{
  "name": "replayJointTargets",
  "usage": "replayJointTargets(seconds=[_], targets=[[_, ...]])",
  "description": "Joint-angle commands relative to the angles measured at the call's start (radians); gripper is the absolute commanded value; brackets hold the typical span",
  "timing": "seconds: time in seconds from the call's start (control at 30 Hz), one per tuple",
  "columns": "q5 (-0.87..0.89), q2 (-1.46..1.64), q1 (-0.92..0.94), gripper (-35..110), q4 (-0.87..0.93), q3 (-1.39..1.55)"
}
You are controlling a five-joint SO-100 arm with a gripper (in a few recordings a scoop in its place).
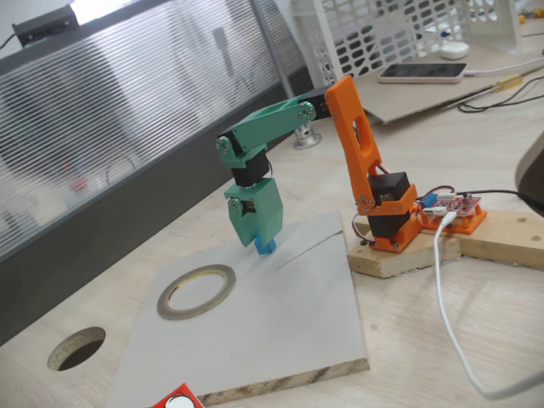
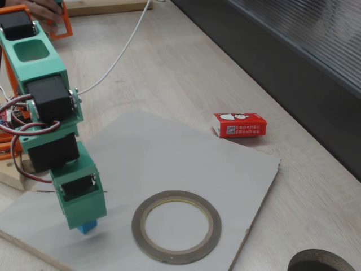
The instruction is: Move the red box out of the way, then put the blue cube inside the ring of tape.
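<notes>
The red box [image 2: 240,125], a small red-and-white carton, is lying flat on the tabletop [image 2: 186,62], just off the grey board's [image 2: 169,158] edge. The ring of tape [image 2: 176,227], flat and greyish-tan with a wide hollow centre, is resting on the board. The blue cube [image 2: 88,227] is peeking out beneath the gripper [image 2: 86,223], beside the ring, outside it.

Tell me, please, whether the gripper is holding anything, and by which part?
The gripper isn't holding anything yet; the blue cube's lower part pokes out beneath the fingers.
</notes>
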Motion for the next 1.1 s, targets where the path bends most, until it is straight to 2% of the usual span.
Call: replayJointTargets(seconds=[0.0,0.27,0.43,0.6,1.07], targets=[[0.025,0.021,0.014,28,0.002,-0.014],[0.021,-0.087,0.014,28,-0.009,-0.025],[0.026,-0.186,0.014,28,0.003,-0.175],[0.026,-0.172,0.014,28,0.005,-0.267],[0.028,-0.172,0.014,28,0.005,-0.258]])
